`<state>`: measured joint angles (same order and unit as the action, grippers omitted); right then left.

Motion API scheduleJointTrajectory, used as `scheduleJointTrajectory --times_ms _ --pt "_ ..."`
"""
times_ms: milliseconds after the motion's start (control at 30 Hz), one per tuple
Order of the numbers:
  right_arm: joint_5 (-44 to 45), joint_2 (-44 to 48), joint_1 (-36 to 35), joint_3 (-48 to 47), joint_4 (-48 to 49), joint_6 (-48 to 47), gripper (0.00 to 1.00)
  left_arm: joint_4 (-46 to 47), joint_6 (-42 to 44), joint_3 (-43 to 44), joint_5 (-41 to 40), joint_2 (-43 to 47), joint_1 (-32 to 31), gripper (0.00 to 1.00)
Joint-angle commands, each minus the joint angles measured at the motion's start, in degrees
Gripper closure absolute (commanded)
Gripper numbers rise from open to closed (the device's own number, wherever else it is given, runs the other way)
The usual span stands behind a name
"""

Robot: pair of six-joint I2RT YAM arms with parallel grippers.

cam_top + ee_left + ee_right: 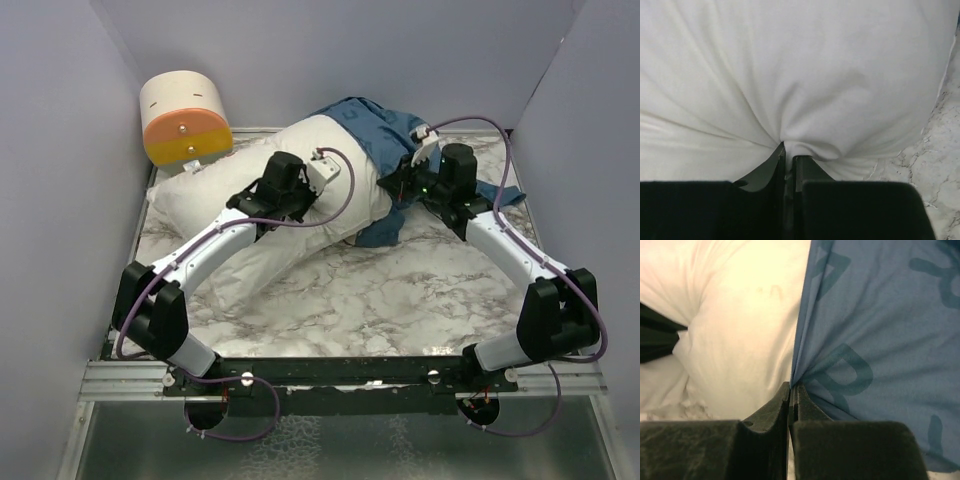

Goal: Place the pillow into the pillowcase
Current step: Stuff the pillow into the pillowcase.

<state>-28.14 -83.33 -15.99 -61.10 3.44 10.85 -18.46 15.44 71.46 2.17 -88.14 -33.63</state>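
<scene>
From above, the large plump white fabric pillow (200,195) lay slantwise across the veined white-and-grey marble table (380,290), its far end tucked inside the thin dark blue printed pillowcase (385,135), which was rumpled towards the back right. The left gripper (300,200) sat down on the pillow's soft middle, and the right gripper (405,185) was at the pillowcase's crumpled near edge. A cream and orange rounded drum (185,120) stood in the back left corner.

At the left wrist, the black fingers were drawn tight together, pinching a fold of the pillow (790,65). Smooth cloth puckered into creases fanning out from the tips, with marble showing at the right.

At the right wrist, the fingers were clamped on the pillowcase (880,330) hem. Its matte weave, printed with letters, was bunched at the tips, and the pillow (740,325) bulged just beside it on the left.
</scene>
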Motion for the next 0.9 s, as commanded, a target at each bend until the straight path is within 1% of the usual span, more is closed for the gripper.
scheduleJointTrajectory --times_ms 0,67,133,233,333,433,533,633,700,767,833,867 --pt "-5.8 1.0 -3.3 3.9 -4.8 2.1 0.99 7.7 -8.1 -2.9 11.6 2.1 4.6 1.00" --pt "-3.4 3.1 -3.4 10.9 -3.7 3.7 0.99 10.4 -10.5 -4.2 14.9 3.4 6.5 1.00" --pt "-2.1 5.1 -4.6 15.8 -2.2 4.9 0.99 13.3 -12.9 -5.1 18.9 3.6 7.9 1.00" --pt "-3.0 4.6 -7.8 16.5 -0.9 5.2 0.99 13.7 -15.0 -4.1 25.3 1.8 8.6 1.00" --pt "-6.9 1.5 -11.8 11.3 2.3 6.1 0.99 13.5 -15.7 -3.5 29.1 0.0 8.5 1.00" --pt "-9.2 -2.3 -12.7 2.5 4.6 7.9 0.99 11.8 -14.2 -3.3 29.5 -0.7 6.8 1.00" --pt "-4.3 -3.8 -12.5 -7.4 4.4 9.1 0.99 8.9 -10.1 -3.0 27.0 -0.4 3.6 1.00" --pt "3.7 -4.5 -10.8 -14.7 1.6 8.8 0.99 7.3 -7.8 -3.1 26.4 0.5 1.8 1.00" --pt "7.7 -3.8 -7.9 -14.5 1.6 9.9 0.99 7.3 -7.4 -3.2 26.3 1.2 1.7 1.00" --pt "9.6 -2.5 -6.4 -11.7 0.8 9.2 0.99 7.6 -7.4 -3.4 25.9 2.3 1.6 1.00" --pt "7.6 -1.3 -6.4 -7.6 -0.8 7.4 0.99 8.1 -8.0 -3.6 25.5 2.9 1.7 1.00" --pt "4.4 -1.2 -6.9 -5.7 -1.7 6.9 0.99 8.3 -8.7 -3.6 25.5 2.9 1.9 1.00"
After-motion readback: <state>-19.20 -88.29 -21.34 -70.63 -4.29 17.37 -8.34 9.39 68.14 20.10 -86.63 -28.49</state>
